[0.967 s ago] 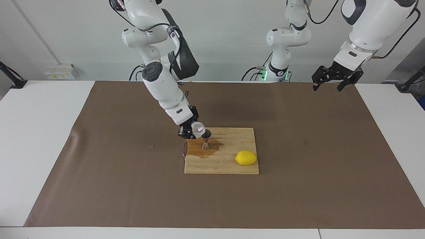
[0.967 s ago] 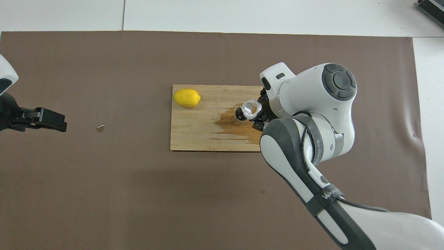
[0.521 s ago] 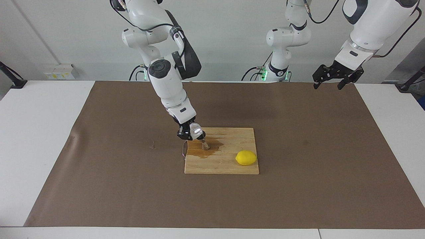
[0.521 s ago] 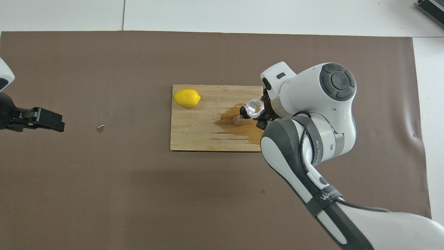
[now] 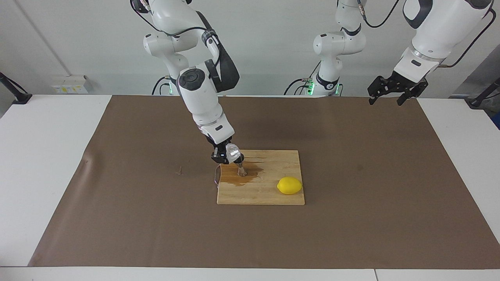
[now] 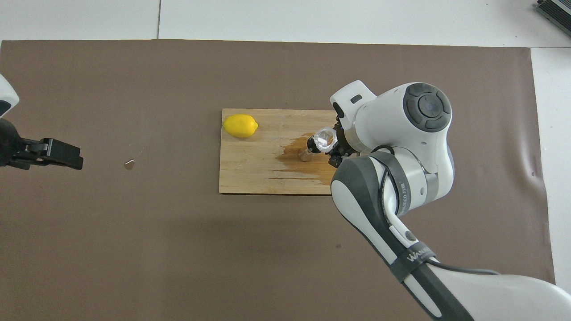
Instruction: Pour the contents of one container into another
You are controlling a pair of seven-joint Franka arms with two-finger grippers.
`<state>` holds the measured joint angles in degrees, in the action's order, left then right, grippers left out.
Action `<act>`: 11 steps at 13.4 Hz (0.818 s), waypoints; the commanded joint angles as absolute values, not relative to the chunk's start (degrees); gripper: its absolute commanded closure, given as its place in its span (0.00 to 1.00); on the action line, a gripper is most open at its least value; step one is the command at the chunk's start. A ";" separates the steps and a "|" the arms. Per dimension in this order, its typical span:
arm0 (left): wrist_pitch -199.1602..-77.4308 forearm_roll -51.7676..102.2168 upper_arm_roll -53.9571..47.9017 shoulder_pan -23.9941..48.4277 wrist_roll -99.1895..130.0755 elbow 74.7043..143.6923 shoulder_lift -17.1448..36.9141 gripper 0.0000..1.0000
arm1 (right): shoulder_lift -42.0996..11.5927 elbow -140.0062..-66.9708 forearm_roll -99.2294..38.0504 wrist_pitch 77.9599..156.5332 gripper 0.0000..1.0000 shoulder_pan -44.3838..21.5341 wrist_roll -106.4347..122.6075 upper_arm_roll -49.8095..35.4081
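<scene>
Wet cutting board (image 5: 269, 195) bears jigger (image 5: 242, 170); right gripper (image 5: 223, 155) clamps tilted clear cup (image 5: 233, 152) over it.

Bright, even overhead light; soft faint shadows on the mat (image 5: 351, 218); frames sharp

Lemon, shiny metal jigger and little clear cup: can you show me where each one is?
lemon (image 5: 289, 185), facing view, middle of its yellow skin
jigger (image 5: 242, 170), facing view, lower cone on the wet board
clear cup (image 5: 233, 151), facing view, its tilted side, held over the jigger
</scene>
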<state>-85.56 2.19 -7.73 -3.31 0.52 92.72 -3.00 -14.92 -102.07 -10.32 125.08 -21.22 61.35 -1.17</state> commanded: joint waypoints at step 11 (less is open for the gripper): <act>-85.08 1.67 -7.47 -3.16 0.09 94.04 -4.48 0.00 | -14.94 -101.60 -9.14 125.95 0.62 -21.88 61.08 -1.67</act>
<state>-85.55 2.19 -7.73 -3.31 0.52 92.72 -3.00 -14.92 -101.96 -10.31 125.19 -21.90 61.35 -1.39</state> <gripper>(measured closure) 0.000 0.485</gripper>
